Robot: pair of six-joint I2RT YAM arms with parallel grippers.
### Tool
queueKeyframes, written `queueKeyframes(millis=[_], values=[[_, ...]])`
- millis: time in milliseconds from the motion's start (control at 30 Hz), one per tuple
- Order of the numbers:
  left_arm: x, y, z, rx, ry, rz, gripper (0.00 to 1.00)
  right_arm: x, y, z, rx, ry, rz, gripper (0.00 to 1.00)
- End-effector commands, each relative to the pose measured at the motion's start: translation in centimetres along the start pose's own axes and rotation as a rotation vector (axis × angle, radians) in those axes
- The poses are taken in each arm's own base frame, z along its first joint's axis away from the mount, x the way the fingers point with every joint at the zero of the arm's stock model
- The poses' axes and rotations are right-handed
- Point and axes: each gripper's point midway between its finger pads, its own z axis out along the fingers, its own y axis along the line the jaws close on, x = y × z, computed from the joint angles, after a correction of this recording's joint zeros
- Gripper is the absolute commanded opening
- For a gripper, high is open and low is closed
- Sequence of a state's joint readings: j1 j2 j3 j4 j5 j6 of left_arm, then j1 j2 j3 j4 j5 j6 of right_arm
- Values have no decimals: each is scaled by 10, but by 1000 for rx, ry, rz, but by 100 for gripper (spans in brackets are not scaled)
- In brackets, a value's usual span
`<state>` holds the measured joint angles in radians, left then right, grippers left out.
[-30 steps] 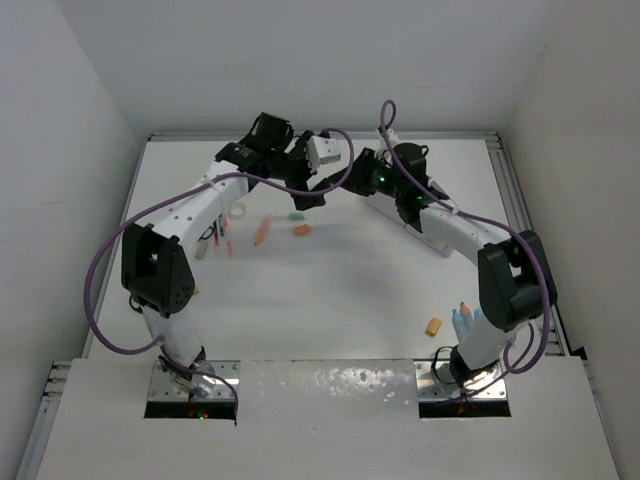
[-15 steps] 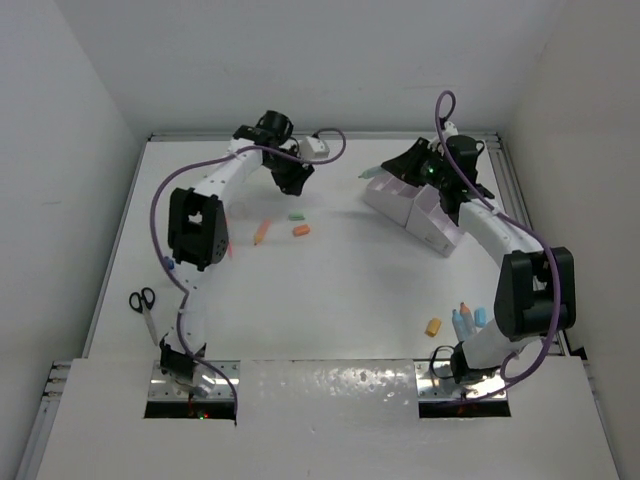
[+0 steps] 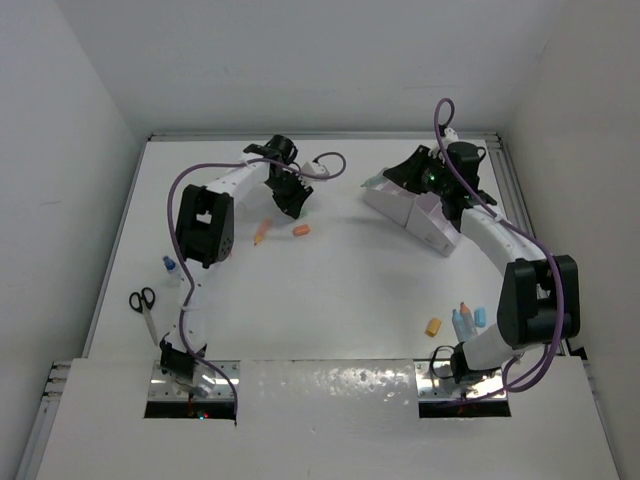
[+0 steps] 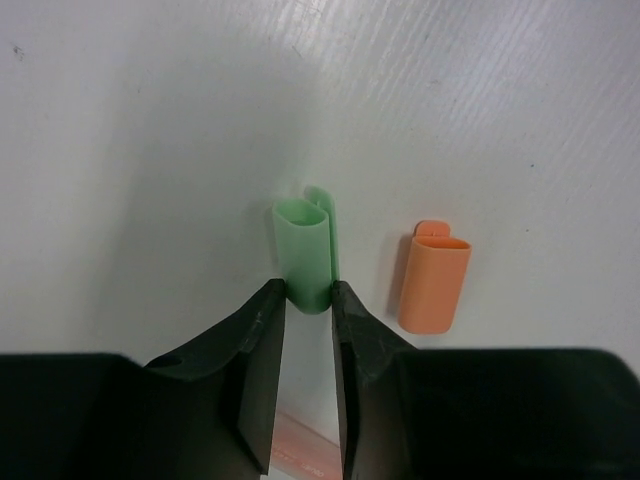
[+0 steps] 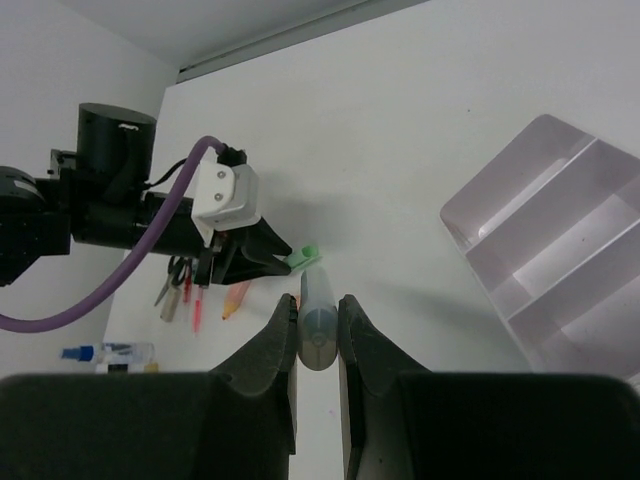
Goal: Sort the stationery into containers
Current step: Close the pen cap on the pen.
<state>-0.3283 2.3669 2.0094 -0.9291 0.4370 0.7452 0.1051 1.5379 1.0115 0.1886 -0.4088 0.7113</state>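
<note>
Right pincer grips a pale tube near the bare-lined organiser; left pincer closes on a green cap.

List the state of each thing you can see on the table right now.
Left pincer, closing on the green cap.
Right pincer, shut on a pale tube.
Orange cap, lying free beside the green one.
Organiser, visible compartments empty.
Scissors, closed, lying flat.
</note>
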Motion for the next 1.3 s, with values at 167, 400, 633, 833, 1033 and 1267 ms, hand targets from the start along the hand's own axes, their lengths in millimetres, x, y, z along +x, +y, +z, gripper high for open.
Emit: queueKeyframes(millis=[167,400,633,833,1033,1267], values=[[-8,-11,-9,-46,-21,69,23,-26,23,-10,-59,-87,-28,0],[-37,-19,-11,-81,-64,123,46,-18,18,-10,-49,-73,-8,0],[-33,-8,-3,-123,-32,101,35,-16,18,-14,-42,-73,-18,0],[-28,-15,-2,-101,-15,81,30,-19,19,-15,-45,-83,-22,0],[-10,-18,-3,-99,42,106,38,-18,19,-16,-45,-79,-27,0],[-8,-18,-4,-106,55,105,48,-16,18,-16,-41,-79,-22,0]])
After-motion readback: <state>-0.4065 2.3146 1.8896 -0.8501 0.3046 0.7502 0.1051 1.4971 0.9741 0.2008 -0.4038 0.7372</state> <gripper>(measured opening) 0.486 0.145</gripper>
